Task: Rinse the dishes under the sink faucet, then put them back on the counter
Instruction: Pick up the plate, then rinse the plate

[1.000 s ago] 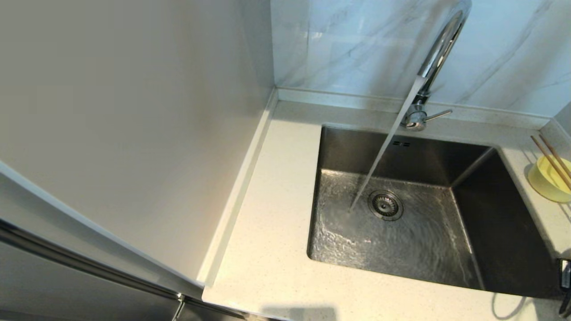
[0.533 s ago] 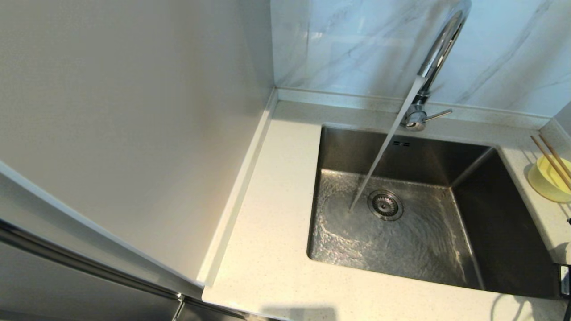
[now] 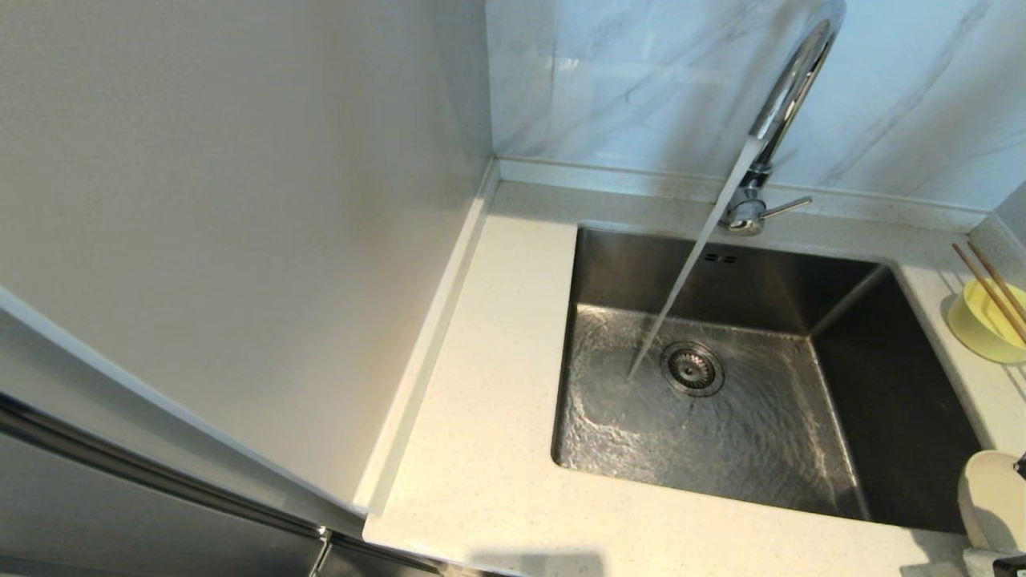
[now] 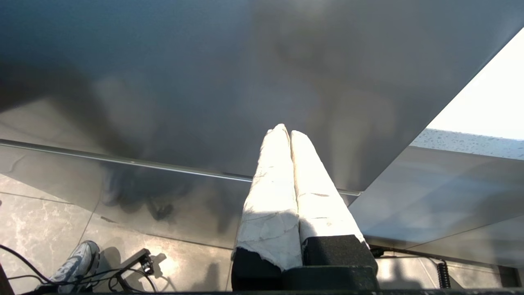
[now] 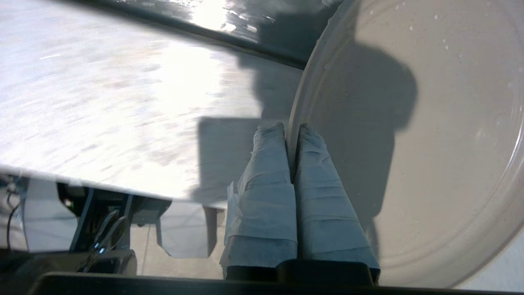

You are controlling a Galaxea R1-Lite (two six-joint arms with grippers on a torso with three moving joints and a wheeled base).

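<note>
My right gripper (image 5: 291, 128) is shut on the rim of the off-white plate (image 5: 430, 135), which is tilted on edge. In the head view that plate (image 3: 992, 501) shows at the lower right, over the sink's near right corner. The pale-yellow bowl (image 3: 984, 324) stands on the counter (image 3: 497, 417) at the far right, with the brown chopsticks (image 3: 990, 288) resting across it. The chrome faucet (image 3: 781, 104) runs a stream of water into the steel sink (image 3: 906, 401). My left gripper (image 4: 286, 132) is shut and empty, parked above counter height beside a grey cabinet front.
A pale wall panel (image 3: 240, 240) rises along the counter's left side. Marble tiles (image 3: 641, 80) back the sink. The drain strainer (image 3: 692, 369) sits mid-basin with water swirling round it. A floor with cables lies below the left arm.
The plate has risen into the head view at the lower right, where only a dark bit of the right arm showed before. Water keeps running.
</note>
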